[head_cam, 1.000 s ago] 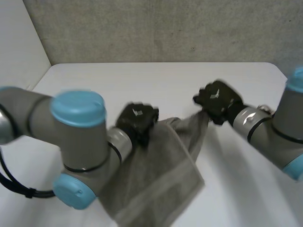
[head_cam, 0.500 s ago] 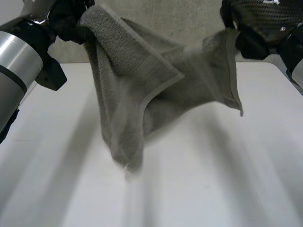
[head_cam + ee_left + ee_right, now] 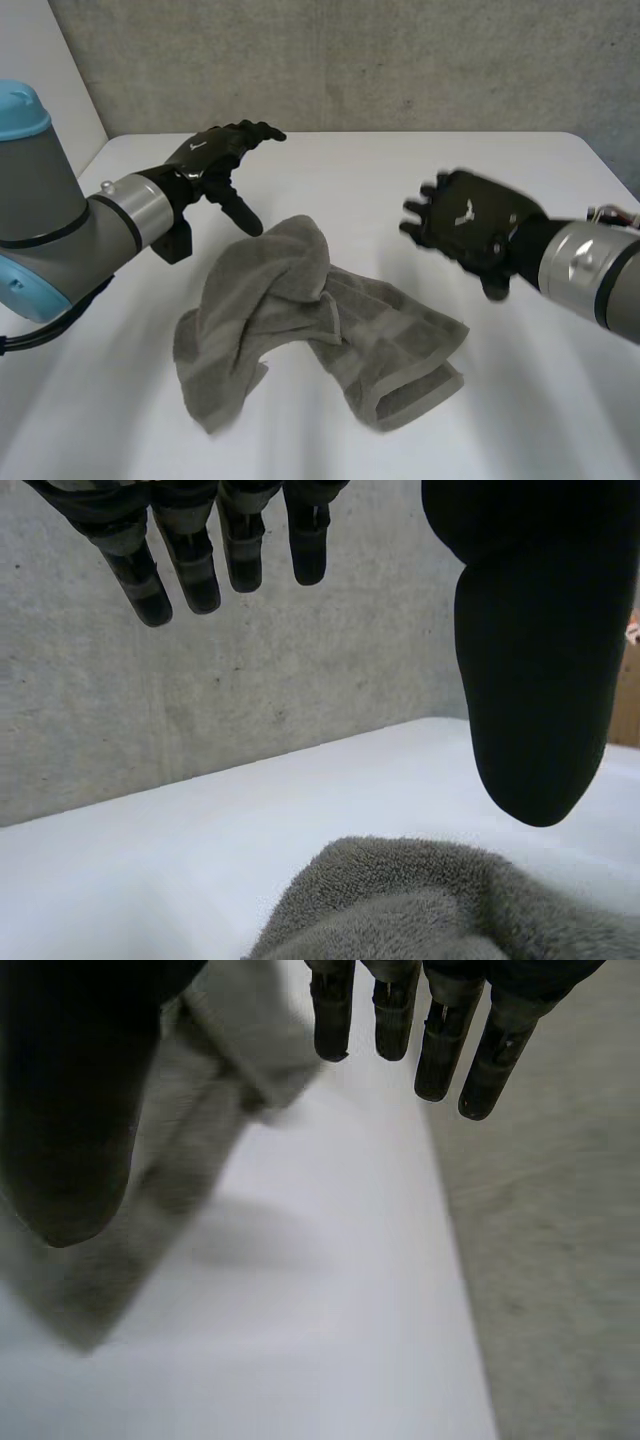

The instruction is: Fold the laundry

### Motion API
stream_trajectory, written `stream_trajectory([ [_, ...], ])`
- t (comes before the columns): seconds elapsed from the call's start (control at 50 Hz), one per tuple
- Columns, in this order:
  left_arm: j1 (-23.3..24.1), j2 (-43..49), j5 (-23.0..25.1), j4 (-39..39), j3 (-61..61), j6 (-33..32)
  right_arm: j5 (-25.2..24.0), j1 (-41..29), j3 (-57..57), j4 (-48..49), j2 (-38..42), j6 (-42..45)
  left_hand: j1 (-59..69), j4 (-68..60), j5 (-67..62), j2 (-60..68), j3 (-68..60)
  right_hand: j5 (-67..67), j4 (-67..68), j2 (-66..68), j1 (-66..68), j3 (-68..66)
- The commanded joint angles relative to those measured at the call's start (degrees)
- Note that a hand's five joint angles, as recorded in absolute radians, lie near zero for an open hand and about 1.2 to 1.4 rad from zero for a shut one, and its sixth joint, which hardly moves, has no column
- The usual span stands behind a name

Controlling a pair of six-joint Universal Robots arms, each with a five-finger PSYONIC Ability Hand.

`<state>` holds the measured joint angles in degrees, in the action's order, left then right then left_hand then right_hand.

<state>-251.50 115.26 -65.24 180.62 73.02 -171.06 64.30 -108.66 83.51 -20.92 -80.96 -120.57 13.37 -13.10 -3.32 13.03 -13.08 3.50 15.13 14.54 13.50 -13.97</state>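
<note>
On the table [image 3: 400, 170] the towel [image 3: 300, 320] runs left-to-right; left hand [image 3: 212, 152] and right hand [image 3: 467, 225] fingers spread, empty.

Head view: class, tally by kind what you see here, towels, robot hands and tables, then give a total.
Towels: 1, the towel
Hands: 2, the left hand and the right hand
Tables: 1, the table
Total: 4
</note>
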Motion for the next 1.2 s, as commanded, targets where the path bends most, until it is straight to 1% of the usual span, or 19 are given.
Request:
stream_trajectory([
  [0.02, -1.10, -4.25, -0.58, -3.07, -0.33, -1.99, 0.92, 0.99, -4.68, 9.23, -0.34, -21.90, -0.97, 0.70, 0.92, -0.63, 0.68, -3.50, -5.13, -4.54, -3.50, 3.97],
  [0.06, -0.93, -5.05, -0.76, -3.87, -0.24, -1.90, 1.44, 2.83, -5.64, 11.07, -0.69, -31.96, -0.80, 0.53, 0.75, -0.46, 0.51, -3.50, -5.13, -4.54, -3.50, 3.97],
  [0.08, -0.23, -5.74, -1.02, -4.91, -0.24, -1.64, 1.45, 2.84, -5.64, 11.08, -0.69, -32.01, -0.63, 0.36, 0.58, -0.30, 0.34, -3.50, -5.13, -4.54, -3.50, 3.97],
  [0.12, 0.22, -6.54, -1.64, -6.07, -0.16, -1.20, 1.62, 3.63, -5.91, 12.04, -0.69, -39.79, -0.80, 0.53, 0.75, -0.46, 0.51, -3.50, -5.13, -4.54, -3.50, 3.97],
  [0.2, 4.33, -7.94, -5.84, -8.61, -0.07, 1.78, 1.88, 3.46, -5.82, 12.66, 0.10, -44.30, -0.46, 0.19, 0.41, -0.13, 0.17, -3.50, -5.13, -4.54, -3.50, 3.97],
  [0.22, 4.35, -7.95, -5.86, -8.62, -0.07, 1.79, 1.97, 3.19, -5.64, 12.84, 0.45, -44.75, -0.46, 0.19, 0.41, -0.13, 0.17, -3.50, -5.13, -4.54, -3.50, 3.97],
  [0.26, 8.46, -8.12, -11.01, -8.97, 0.37, 4.32, 2.06, 3.02, -5.56, 12.84, 1.15, -44.58, 0.04, -0.31, -0.09, 0.37, -0.33, -3.50, -5.13, -4.54, -3.50, 3.97],
  [0.32, 10.41, -7.86, -14.30, -8.88, 0.46, 5.30, 2.32, 2.93, -5.55, 12.75, 2.12, -44.23, 0.38, -0.65, -0.43, 0.71, -0.67, -3.50, -5.13, -4.54, -3.50, 3.97],
  [0.36, 13.82, -6.81, -21.47, -8.53, 0.46, 6.62, 2.50, 2.93, -5.29, 12.75, 2.30, -44.14, 0.55, -0.82, -0.60, 0.88, -0.84, -3.50, -5.13, -4.54, -3.50, 3.97],
  [0.38, 13.84, -6.80, -21.50, -8.53, 0.46, 6.62, 2.67, 2.84, -5.03, 12.84, 2.30, -43.96, 0.55, -0.82, -0.60, 0.88, -0.84, -3.50, -5.13, -4.54, -3.50, 3.97],
  [0.42, 17.34, -2.96, -28.33, -7.22, -1.55, 6.45, 2.94, 2.84, -4.85, 12.84, 2.39, -43.96, 0.55, -0.82, -0.60, 0.88, -0.84, -3.50, -5.13, -4.54, -3.50, 3.97],
  [0.44, 17.35, -2.94, -28.36, -7.21, -1.56, 6.45, 3.11, 2.84, -4.68, 12.75, 2.47, -43.96, 0.55, -0.82, -0.60, 0.88, -0.84, -3.50, -5.13, -4.54, -3.50, 3.97],
  [0.48, 21.12, 2.13, -34.31, -5.55, -6.02, 6.10, 3.38, 2.75, -4.50, 12.75, 2.74, -43.96, 0.55, -0.82, -0.60, 0.88, -0.84, -3.50, -5.13, -4.54, -3.50, 3.97],
  [0.58, 24.38, 10.39, -39.68, -5.01, -12.70, 4.78, 3.38, 2.14, -3.62, 12.84, 3.70, -43.09, 1.05, -1.32, -1.10, 1.39, -1.34, -3.50, -5.13, -4.54, -3.50, 3.97],
  [0.68, 26.14, 18.22, -41.54, -5.01, -18.16, 1.36, 3.99, 1.08, -3.53, 12.84, 4.41, -41.32, 1.22, -1.49, -1.27, 1.56, -1.51, -3.50, -5.13, -4.54, -3.50, 3.97],
  [0.76, 27.02, 22.29, -42.68, -4.66, -20.46, -1.46, 5.05, 0.91, -3.36, 12.75, 4.93, -40.18, 1.05, -1.32, -1.10, 1.39, -1.34, -3.50, -5.13, -4.54, -3.50, 3.97],
  [0.84, 27.11, 27.11, -46.45, -3.44, -23.70, -5.06, 5.22, 0.91, -3.09, 12.75, 5.20, -40.01, 1.22, -1.49, -1.27, 1.55, -1.51, -3.50, -5.13, -4.54, -3.50, 3.97],
  [1.02, 25.70, 28.26, -51.74, 0.79, -25.56, -9.11, 5.22, 0.82, -2.65, 12.84, 6.25, -39.92, 3.41, -3.68, -3.46, 3.74, -3.70, -3.50, -5.13, -4.54, -3.50, 3.97],
  [1.2, 17.63, 20.02, -54.99, 1.40, -18.11, -12.71, 5.31, -0.58, -2.83, 12.92, 10.03, -39.30, 4.92, -5.19, -4.97, 5.25, -5.21, -3.50, -5.13, -4.54, -3.50, 3.97],
])
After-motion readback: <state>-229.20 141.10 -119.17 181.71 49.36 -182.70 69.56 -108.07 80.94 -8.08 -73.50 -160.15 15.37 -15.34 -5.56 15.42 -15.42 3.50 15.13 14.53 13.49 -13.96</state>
